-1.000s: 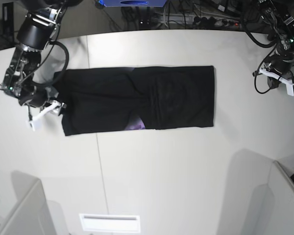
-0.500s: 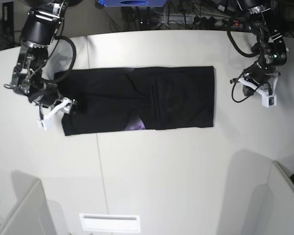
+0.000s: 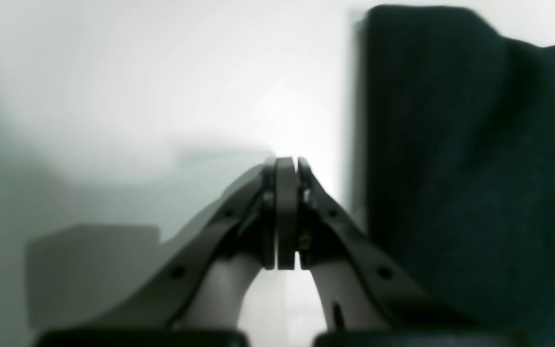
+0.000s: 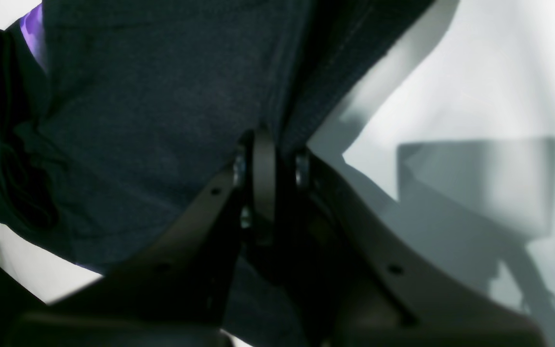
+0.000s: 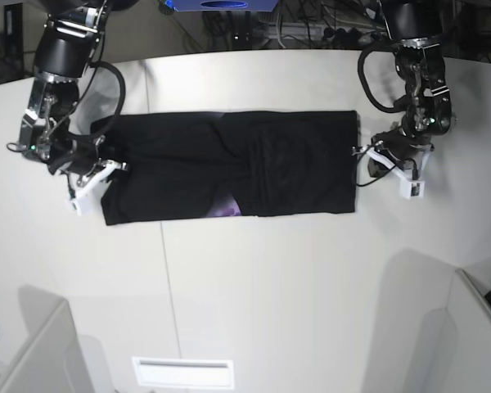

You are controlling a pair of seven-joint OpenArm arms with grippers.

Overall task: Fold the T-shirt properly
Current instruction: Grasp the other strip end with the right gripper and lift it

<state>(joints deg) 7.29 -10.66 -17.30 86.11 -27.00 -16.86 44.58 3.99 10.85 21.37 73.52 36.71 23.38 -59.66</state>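
The T-shirt [image 5: 233,165] is laid flat on the white table [image 5: 270,278] as a long black band, folded lengthwise, with a small patch of purple print showing along its lower edge near the middle. All places below are given relative to the T-shirt.

At its end on the base view's left, the right gripper [image 5: 98,170] is set against the edge of the cloth. In the right wrist view the right gripper [image 4: 268,159] is seen with its jaws drawn together and a fold of the dark fabric [image 4: 162,106] pinched between them (the hem runs slantwise up and to the right from the fingertips). A sliver of purple print is visible at the far upper corner of that view. The cloth beside the jaws looks slightly lifted off the table, though the picture is too soft for that to be certain.

At the opposite end, the left gripper [image 5: 393,168] is held just beside the short edge of the T-shirt, apart from it. In the left wrist view the left gripper [image 3: 285,166] is shown fully closed, pad against pad, with nothing between the fingers; the black cloth [image 3: 475,159] lies just to one side of it over bare table.
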